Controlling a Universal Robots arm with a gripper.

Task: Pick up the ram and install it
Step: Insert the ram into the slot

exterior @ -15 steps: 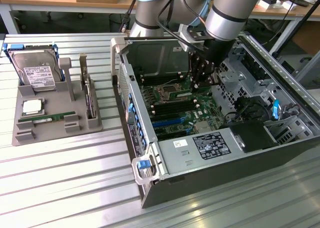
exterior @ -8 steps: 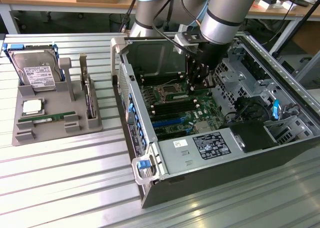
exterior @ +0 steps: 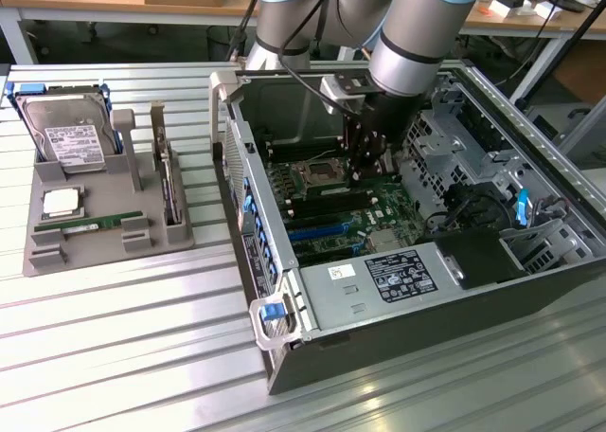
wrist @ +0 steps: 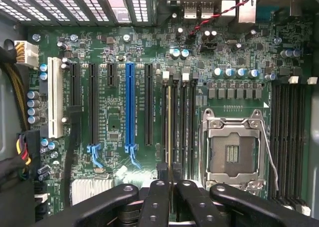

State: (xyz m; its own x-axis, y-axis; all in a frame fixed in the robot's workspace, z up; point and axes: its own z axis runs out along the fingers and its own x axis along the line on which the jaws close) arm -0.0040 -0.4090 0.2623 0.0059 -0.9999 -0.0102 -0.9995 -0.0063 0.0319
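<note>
End effector (wrist: 172,197) is nearly closed, pinching the ram (wrist: 169,137) edge-on, which hangs above a memory slot beside the CPU socket (wrist: 233,150), aligned lengthwise so it can seat. A second green stick (exterior: 90,226) lies in the bench fixture (exterior: 104,233).

My gripper (exterior: 367,167) tips are small and dark in the exterior view, so I can't see there what sits between them. In the wrist view the ram (wrist: 169,132) shows edge-on only, its lower end hidden behind my fingers (wrist: 158,199); chips not visible. Mobo (wrist: 124,48) print too small to read.
</note>
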